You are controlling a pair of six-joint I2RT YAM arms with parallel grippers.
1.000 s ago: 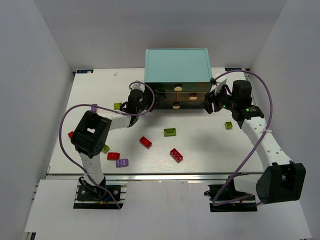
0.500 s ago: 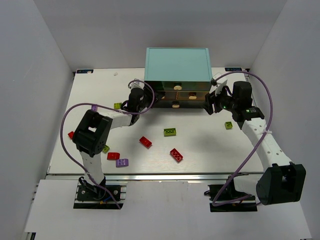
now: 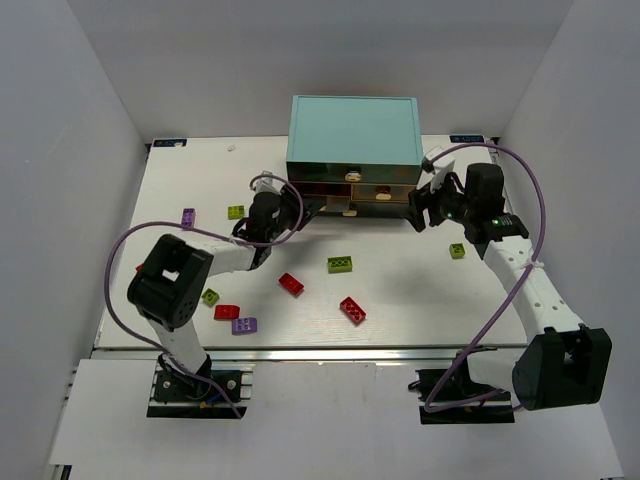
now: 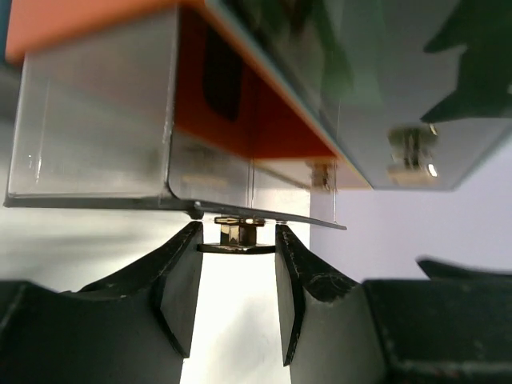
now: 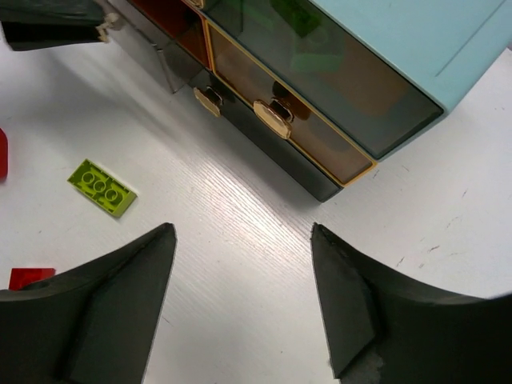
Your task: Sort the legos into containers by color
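- Little of the sorting looks done. About 10 legos lie loose on the bench in red, yellow-green and purple. Most are spread over its left half and middle, and 1 yellow-green brick sits alone near the right edge.
- The containers sit in the cabinet at the middle of the bench's far edge. 1 see-through drawer on the cabinet's left side stands partly out.
- The left gripper is clenched on that drawer's knob, with 1 finger on each side.
- The right gripper hangs spread wide over bare bench by the cabinet's near right corner, grasping nothing.
- I judge this to be the drawer-opening step, so nearly every pick and drop is left to do.
- Green shapes show behind the tinted upper drawer fronts (bricks or reflections, I cannot tell).
- A red brick near the left edge is half hidden by the left arm, and the wrist view cuts off the open drawer's floor.
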